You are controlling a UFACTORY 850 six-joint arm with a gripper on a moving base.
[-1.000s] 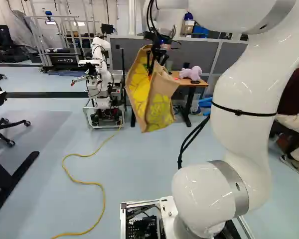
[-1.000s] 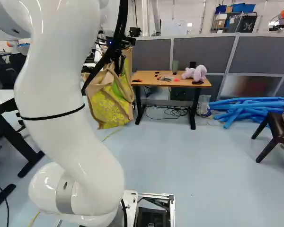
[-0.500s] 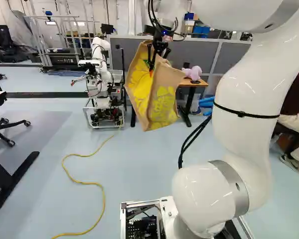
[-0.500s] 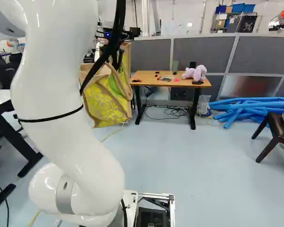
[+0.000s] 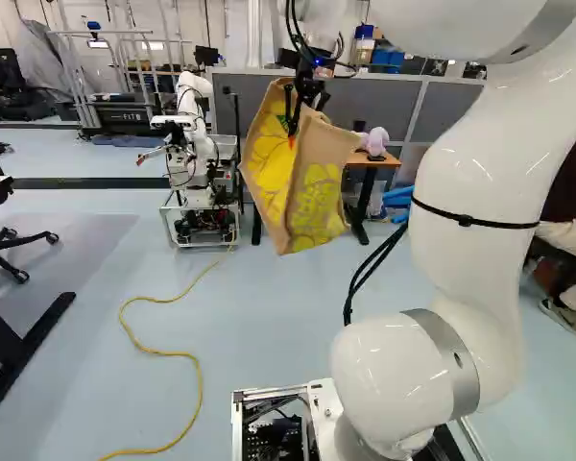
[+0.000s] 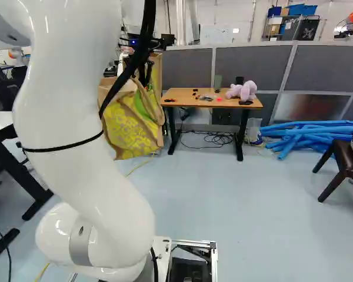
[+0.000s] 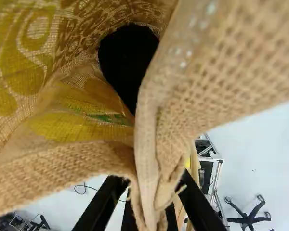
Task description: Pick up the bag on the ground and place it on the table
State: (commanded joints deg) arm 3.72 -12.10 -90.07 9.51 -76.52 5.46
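Ahead of the white arm (image 5: 470,192), the claw (image 5: 295,115) pinches the burlap bag (image 5: 312,206) by its rim, fingers close together on folded cloth. The bag hangs tilted above the floor (image 5: 269,327), nearer than the wooden desk (image 6: 223,102) bearing a lilac plush toy (image 6: 245,91).

We see a yellow-patterned tan fabric bag (image 6: 129,132) left of the rectangular brown wooden tabletop (image 6: 181,94), which carries a pale purple plush toy (image 6: 242,91); blue tubes (image 6: 309,129) lie right.
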